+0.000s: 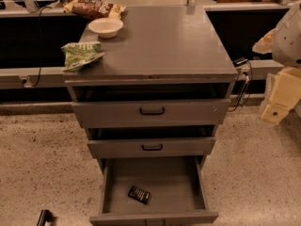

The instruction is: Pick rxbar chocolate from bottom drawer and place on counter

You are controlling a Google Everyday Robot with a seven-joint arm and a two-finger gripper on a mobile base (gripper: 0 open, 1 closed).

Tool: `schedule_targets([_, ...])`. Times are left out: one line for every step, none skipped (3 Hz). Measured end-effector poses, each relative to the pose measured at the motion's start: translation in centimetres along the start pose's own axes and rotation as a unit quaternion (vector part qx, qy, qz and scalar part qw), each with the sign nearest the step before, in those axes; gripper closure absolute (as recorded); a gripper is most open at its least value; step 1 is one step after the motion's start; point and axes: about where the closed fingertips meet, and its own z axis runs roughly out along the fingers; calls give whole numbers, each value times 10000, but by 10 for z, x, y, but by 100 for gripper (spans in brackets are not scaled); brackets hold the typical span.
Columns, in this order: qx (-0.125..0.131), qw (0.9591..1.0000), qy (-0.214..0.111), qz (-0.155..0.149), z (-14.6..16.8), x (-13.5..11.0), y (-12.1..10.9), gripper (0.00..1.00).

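Rxbar chocolate point(139, 194) is lying flat, skewed, on the floor of the pulled-out bottom drawer point(174, 182), left of centre. Tool point(279, 100) is hanging off the counter's point(160, 41) right side, well apart from the bar. Whether it is apart or together: cannot tell. 1 green bag point(81, 54) is resting on the counter.

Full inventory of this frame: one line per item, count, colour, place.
small flat black rxbar chocolate wrapper: 1, black with pale stripes, on the open bottom drawer's floor, front, left of centre.
deep grey bottom drawer: 1, grey, lowest of three, pulled open.
shallower grey drawers with black handles: 2, grey, above it.
flat grey counter: 1, grey, cabinet top.
crumpled green snack bag: 1, green, counter's front-left edge.
round white bowl: 1, white, counter's back left.
brown-and-yellow snack bag: 1, brown and yellow, behind the bowl.
small dark object: 1, black, floor at bottom left, unidentifiable.
cream-coloured gripper: 1, cream, right edge of view, beside the cabinet.
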Motion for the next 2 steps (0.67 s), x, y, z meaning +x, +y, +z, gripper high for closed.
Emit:
schedule_targets([8, 10000, -4, -5, 1, -1, 0, 0])
schedule_targets([23, 9999, -164, -46, 29, -14, -2, 0])
